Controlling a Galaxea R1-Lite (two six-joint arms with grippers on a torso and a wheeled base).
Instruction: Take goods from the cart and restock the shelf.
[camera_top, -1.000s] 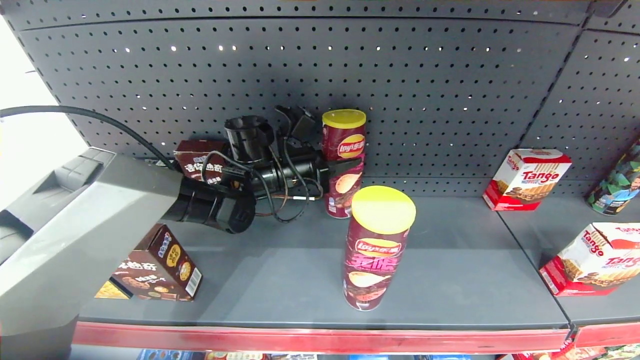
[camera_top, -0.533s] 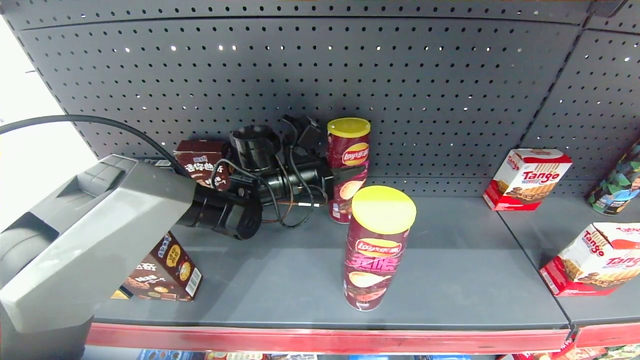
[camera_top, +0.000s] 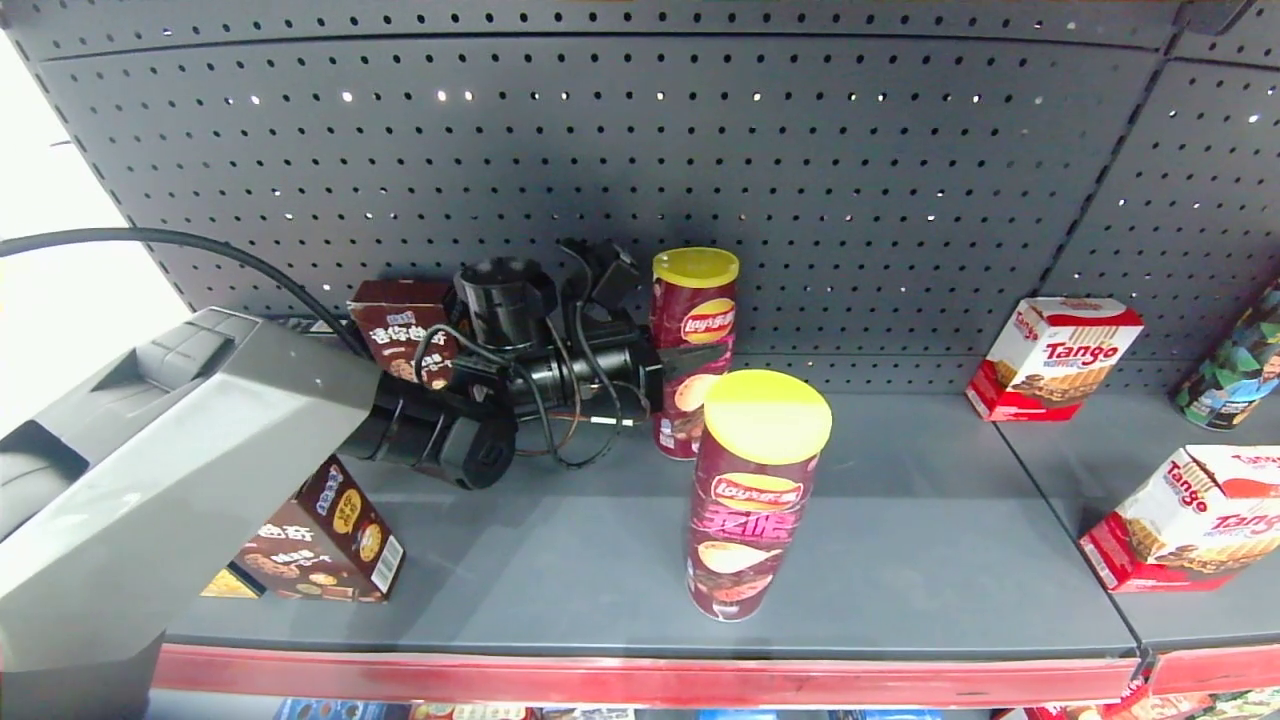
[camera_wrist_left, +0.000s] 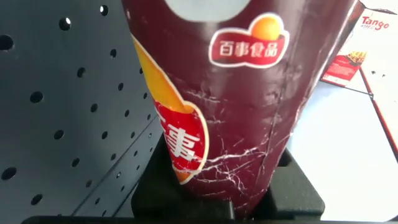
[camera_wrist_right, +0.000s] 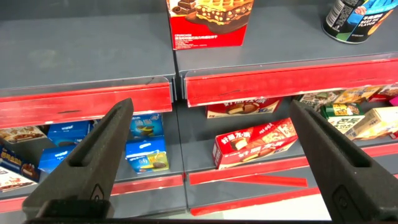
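The shelf (camera_top: 900, 540) is matt grey painted metal, its back panel (camera_top: 800, 150) perforated. At the shelf's back, the rear can (camera_wrist_left: 249, 124) is glossy, its print crazed with white creases, its lid (camera_top: 695, 266) smooth plastic.

Left arm (camera_top: 180, 440) extended, jaws clamping the can (camera_top: 695, 305) (right jaws spread wide).

Seen from the left wrist, the held chip can (camera_wrist_left: 236, 106) runs past the frame, both ends out of sight. The left arm (camera_top: 200, 420) covers a corner of the front brown box (camera_top: 340, 535), its wrist hides part of the back brown box (camera_top: 400, 320), and the dark can (camera_top: 1235, 375) far right is clipped.
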